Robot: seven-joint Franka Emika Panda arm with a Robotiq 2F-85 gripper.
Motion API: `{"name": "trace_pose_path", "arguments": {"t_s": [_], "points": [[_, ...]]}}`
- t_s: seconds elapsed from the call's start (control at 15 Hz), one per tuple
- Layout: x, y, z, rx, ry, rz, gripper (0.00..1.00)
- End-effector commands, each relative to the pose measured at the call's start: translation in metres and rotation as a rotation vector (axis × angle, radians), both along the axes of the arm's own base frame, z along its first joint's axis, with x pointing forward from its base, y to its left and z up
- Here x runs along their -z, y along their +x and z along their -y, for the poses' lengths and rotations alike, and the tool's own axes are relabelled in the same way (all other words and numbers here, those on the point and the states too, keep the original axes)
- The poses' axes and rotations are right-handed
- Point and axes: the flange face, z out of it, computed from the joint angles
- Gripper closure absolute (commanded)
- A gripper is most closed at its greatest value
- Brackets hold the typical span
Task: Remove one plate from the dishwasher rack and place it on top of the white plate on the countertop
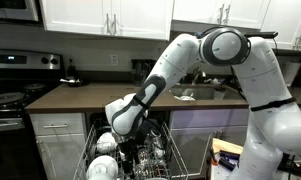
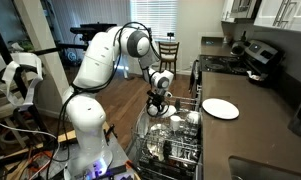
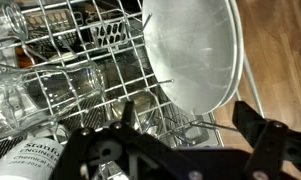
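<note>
The dishwasher rack (image 1: pixel 140 160) (image 2: pixel 160 150) (image 3: pixel 100 60) is pulled out and holds white dishes and glasses. In the wrist view a white plate (image 3: pixel 190 50) stands upright among the tines. My gripper (image 3: pixel 188 117) is open just below this plate's lower edge, with only wire tines between its fingers. In both exterior views the gripper (image 1: pixel 123 126) (image 2: pixel 160 106) hangs low over the rack. The small white plate (image 2: pixel 220 108) lies flat on the dark countertop (image 2: pixel 252 125) (image 1: pixel 80 96) beside the rack; it shows partly behind my arm in the exterior view that faces the cabinets.
Clear glasses (image 3: pixel 50 90) and a labelled cup (image 3: pixel 30 152) stand in the rack to one side of the plate. A stove (image 1: pixel 10 100) (image 2: pixel 225 62) borders the countertop. A sink (image 1: pixel 202 92) lies behind my arm. White bowls (image 1: pixel 105 145) sit in the rack.
</note>
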Motion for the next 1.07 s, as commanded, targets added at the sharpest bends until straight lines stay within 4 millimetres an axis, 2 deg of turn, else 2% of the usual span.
{"name": "trace_pose_path", "arguments": {"t_s": [0.0, 1.0], "points": [[0.006, 0.007, -0.004, -0.027, 0.044, 0.007, 0.0], [0.035, 0.007, -0.011, -0.051, 0.066, -0.031, 0.0]]}}
